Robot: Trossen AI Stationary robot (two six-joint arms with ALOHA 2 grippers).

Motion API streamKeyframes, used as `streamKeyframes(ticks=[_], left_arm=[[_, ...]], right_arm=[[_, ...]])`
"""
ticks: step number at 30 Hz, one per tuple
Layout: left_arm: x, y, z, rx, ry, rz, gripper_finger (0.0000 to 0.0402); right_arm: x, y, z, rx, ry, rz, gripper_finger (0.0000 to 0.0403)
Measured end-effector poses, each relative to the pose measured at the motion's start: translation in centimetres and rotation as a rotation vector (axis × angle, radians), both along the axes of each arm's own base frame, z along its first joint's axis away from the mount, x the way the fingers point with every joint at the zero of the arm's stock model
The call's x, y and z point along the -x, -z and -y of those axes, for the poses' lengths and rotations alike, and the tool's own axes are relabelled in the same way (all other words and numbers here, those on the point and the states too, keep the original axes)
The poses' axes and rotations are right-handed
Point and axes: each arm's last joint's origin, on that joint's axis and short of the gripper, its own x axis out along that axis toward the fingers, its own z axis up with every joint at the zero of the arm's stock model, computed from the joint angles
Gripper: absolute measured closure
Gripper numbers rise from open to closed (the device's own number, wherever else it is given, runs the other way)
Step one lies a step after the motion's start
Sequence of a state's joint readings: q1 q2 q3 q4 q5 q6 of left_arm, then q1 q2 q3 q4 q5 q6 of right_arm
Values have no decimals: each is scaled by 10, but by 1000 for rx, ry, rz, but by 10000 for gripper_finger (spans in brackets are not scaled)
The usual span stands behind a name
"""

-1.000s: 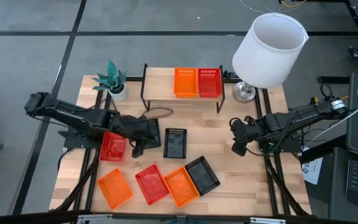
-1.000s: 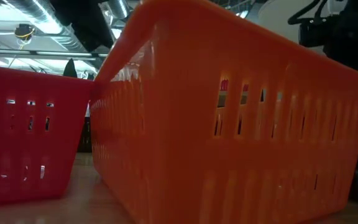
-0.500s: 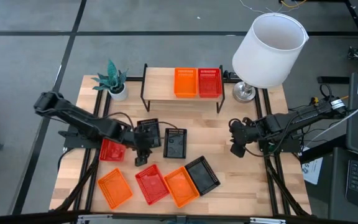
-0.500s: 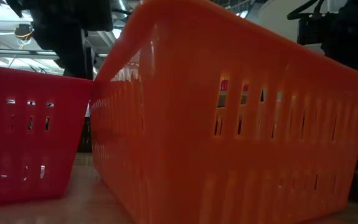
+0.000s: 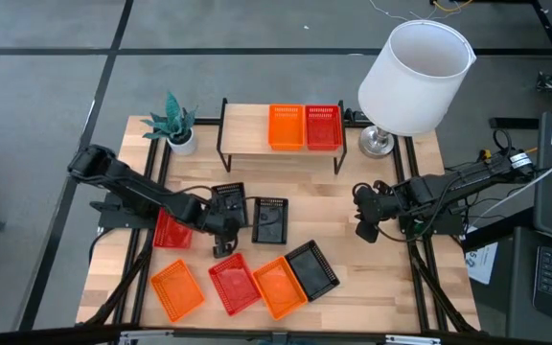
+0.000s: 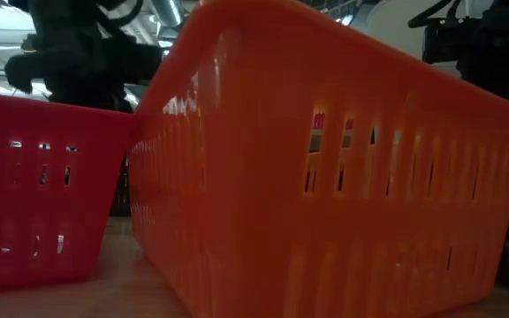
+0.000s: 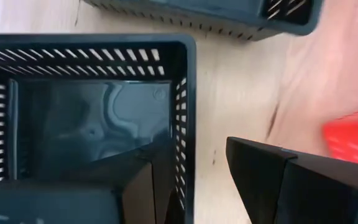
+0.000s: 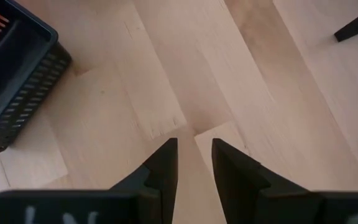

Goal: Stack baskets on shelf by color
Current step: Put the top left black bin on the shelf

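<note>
The bench (image 5: 353, 278) fills the middle of the high view, with a white lamp (image 5: 416, 75) at its upper right and a small potted plant (image 5: 173, 123) at its upper left. The shelf (image 5: 242, 129) stands along the upper edge of the bench, carrying an orange basket (image 5: 286, 126) and a red basket (image 5: 322, 126) side by side on its right part. Near the centre lie two black baskets, one (image 5: 269, 219) free and one (image 5: 230, 203) just left of it. The left tool (image 7: 197, 171) has its fingers apart, straddling a wall of that black basket (image 7: 92, 118). Along the lower edge sit orange (image 5: 176, 289), red (image 5: 234, 283), orange (image 5: 278, 286) and black (image 5: 311, 269) baskets; another red basket (image 5: 171, 230) shows under the left arm. The right tool (image 8: 194, 165), fingers slightly apart, hangs over bare wood at centre right.
</note>
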State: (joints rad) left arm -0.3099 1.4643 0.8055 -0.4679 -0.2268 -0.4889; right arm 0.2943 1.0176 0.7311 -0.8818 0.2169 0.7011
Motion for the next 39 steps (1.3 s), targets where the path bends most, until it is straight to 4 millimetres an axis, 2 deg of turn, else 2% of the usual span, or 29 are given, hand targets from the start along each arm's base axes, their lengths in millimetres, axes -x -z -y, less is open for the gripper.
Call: streamKeyframes(ticks=[10,12,16,17,23,31,35,37,39], left_arm=[[-7,27,2,-31,-4,-99,271],[-7,30,2,-37,2,-110,292],[-8,27,2,-40,0,-119,379],[-8,24,3,-44,-2,-122,389],[-17,-16,9,-80,25,-174,400],[-33,-99,17,-252,110,-112,401],[-33,-136,3,-543,118,-111,401],[-38,-151,-11,-683,106,-104,401],[-41,-165,-31,-733,114,-123,401]], right_arm=[[0,0,0,0,-1,0,304],[0,0,0,1,-1,0,304],[0,0,0,1,-1,0,304],[0,0,0,1,-1,1,304],[0,0,0,1,-1,2,304],[0,0,0,1,-1,3,304],[0,0,0,1,-2,3,304],[0,0,0,1,-2,2,304],[0,0,0,1,-2,2,304]])
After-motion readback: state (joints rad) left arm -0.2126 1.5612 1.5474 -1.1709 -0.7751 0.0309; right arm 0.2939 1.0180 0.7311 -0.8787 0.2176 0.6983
